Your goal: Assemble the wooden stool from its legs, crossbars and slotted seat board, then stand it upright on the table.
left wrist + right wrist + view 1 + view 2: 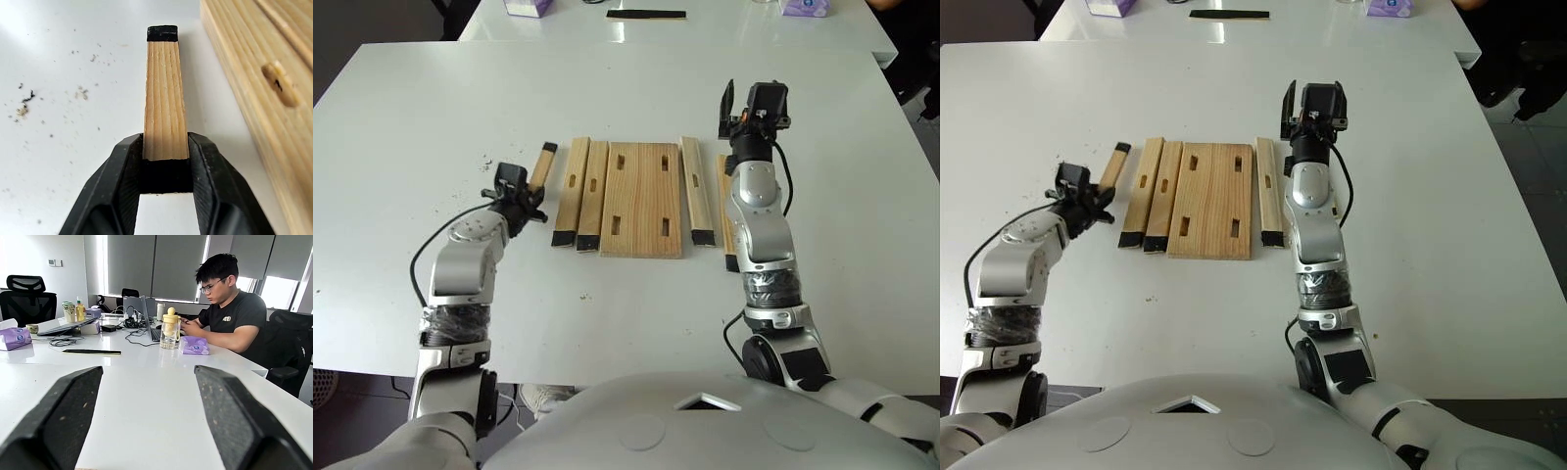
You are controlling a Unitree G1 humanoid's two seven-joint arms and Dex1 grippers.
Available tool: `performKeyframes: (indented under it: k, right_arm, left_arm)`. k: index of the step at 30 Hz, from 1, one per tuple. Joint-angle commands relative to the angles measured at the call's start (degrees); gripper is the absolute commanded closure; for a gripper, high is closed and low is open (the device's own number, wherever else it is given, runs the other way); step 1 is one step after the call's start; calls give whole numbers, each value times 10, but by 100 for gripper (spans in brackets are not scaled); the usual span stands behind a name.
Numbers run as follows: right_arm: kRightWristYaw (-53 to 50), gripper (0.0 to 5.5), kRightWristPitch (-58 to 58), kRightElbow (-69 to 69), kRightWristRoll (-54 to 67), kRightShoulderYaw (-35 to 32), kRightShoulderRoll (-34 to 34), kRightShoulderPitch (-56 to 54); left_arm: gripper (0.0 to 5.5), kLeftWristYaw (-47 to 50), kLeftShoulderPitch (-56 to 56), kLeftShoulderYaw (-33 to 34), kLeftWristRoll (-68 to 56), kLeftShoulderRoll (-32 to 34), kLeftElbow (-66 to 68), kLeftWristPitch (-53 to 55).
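Observation:
The slotted seat board [641,199] lies flat mid-table. Two legs [581,194] with black end caps lie side by side along its left edge. A third leg [695,191] lies along its right edge, and another piece [725,211] is partly hidden under my right arm. A short crossbar [544,164] lies left of the legs. My left gripper [524,201] is shut on its near black-capped end [165,174], one finger [122,176] on each side. My right gripper [749,98] is raised behind the board's right side, open and holding nothing, its fingers [54,426] wide apart.
Dark specks [24,105] are scattered on the white table [431,108] left of the crossbar. A second table behind carries tissue packs [529,7] and a black strip [646,14]. Open tabletop lies in front of the board and on both sides.

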Motion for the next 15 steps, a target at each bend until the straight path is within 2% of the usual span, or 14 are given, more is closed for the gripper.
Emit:
performKeyframes:
  k: [1,4,7,11,15]
  right_arm:
    - [77,205,60,-14,113,-47,-3,-34]
    - [236,205,142,-74,267,-50,-32,-69]
    - [344,205,223,-113,359,-44,-90,-95]
    - [435,205,327,-136,492,-84,-160,-127]
    - [488,205,400,-149,625,-140,-221,-159]
  left_arm:
    - [419,-18,-153,118,-164,-37,-30,48]
    - [419,-91,-196,152,-323,-55,-78,89]
    - [419,-121,-188,165,-406,-60,-101,103]
    - [419,-161,-194,164,-508,-57,-118,121]
    - [419,-233,-189,133,-560,-17,-123,153]
